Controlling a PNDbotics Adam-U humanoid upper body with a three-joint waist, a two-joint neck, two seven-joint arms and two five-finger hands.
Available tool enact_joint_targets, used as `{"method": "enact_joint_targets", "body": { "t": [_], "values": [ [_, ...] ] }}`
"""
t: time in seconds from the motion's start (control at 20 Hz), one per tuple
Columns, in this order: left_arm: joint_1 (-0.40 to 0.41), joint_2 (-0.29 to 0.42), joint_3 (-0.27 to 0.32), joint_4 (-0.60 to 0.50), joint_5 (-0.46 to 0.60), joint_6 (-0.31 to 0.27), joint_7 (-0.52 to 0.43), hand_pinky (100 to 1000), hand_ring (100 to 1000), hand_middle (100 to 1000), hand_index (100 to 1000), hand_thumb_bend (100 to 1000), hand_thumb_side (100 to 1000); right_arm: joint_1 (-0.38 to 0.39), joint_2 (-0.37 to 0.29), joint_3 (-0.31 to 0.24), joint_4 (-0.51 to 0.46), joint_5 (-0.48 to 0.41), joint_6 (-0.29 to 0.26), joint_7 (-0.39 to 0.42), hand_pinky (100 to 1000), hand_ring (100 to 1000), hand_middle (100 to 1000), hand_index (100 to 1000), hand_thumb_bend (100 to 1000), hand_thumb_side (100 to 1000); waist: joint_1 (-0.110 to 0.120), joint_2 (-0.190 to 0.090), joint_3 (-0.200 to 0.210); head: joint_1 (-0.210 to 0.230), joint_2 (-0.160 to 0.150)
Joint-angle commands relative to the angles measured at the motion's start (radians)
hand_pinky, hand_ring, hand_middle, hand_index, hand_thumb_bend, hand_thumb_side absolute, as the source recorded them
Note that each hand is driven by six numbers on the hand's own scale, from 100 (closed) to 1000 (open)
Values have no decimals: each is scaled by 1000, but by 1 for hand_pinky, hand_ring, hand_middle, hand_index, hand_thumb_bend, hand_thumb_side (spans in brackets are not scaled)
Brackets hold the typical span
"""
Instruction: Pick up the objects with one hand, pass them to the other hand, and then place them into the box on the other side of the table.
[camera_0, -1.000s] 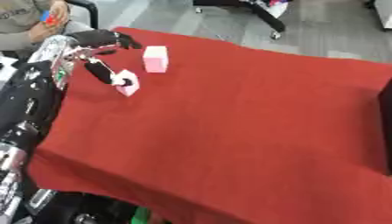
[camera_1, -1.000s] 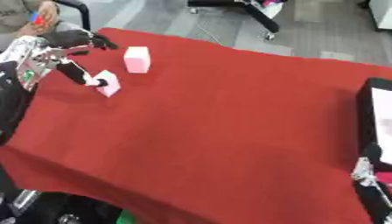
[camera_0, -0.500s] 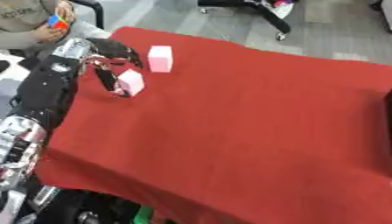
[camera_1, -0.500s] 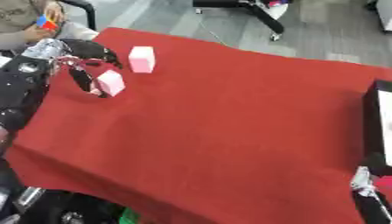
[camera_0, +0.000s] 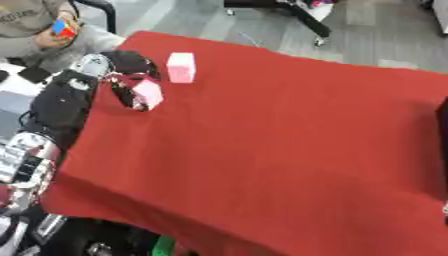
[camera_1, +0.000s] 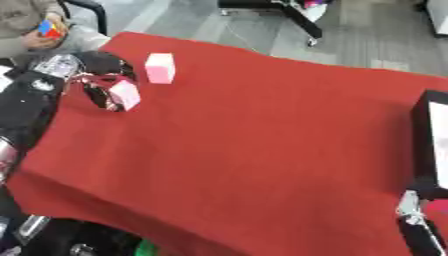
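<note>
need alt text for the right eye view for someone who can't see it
The robot's left hand, at the far left of a red-covered table, has its fingers curled round a small pink block. A second pink block stands on the cloth just beyond it. A dark box sits at the table's right edge, and part of the right hand shows in the lower right corner.

Table (camera_0: 289, 150) spread across most of the view, askew. Two blocks near its far left corner: one block (camera_0: 181, 67) standing on the table, farther back; second block (camera_0: 147, 94) just in front and to the left of it, within the left hand (camera_0: 122, 85), in from the table's left edge. Box (camera_1: 430, 145) at the right edge, well apart from both blocks. Right hand (camera_1: 418, 225) at the lower right corner, in front of the box.
</note>
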Motion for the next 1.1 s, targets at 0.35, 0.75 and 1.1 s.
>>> {"method": "enact_joint_targets", "body": {
  "t": [0.35,0.75,1.1],
  "values": [
    [-39,25,24,18,-70,51,58,887,779,755,876,486,375,-6,4,5,-21,-8,116,-117,661,900,708,898,100,445,-3,-14,-2,12,-3],
    [-50,19,25,52,-146,81,50,898,797,770,886,521,396,-3,14,20,-21,-18,112,-119,658,903,703,897,100,451,-9,-9,-9,14,-3],
    [-59,13,30,71,-174,95,47,880,727,668,806,474,359,-6,18,29,-21,-22,108,-118,657,903,703,897,100,455,-10,-4,-12,15,-3]
  ]
}}
